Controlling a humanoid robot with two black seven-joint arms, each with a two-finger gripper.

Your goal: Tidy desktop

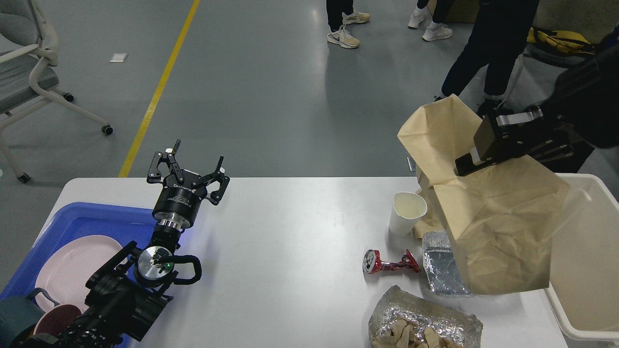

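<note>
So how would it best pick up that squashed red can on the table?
Probably from straight above, end effector fingers closing across the narrow crushed waist of the can. It lies flat on its side on the desktop, round end toward the left, so the pinched middle is the thinnest part. A foil tray sits close on its right, so the fingers should straddle front to back.

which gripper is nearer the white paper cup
Right. The right gripper grips the brown paper bag just up-right of the white paper cup; the left gripper hangs open far across the desktop.
</note>
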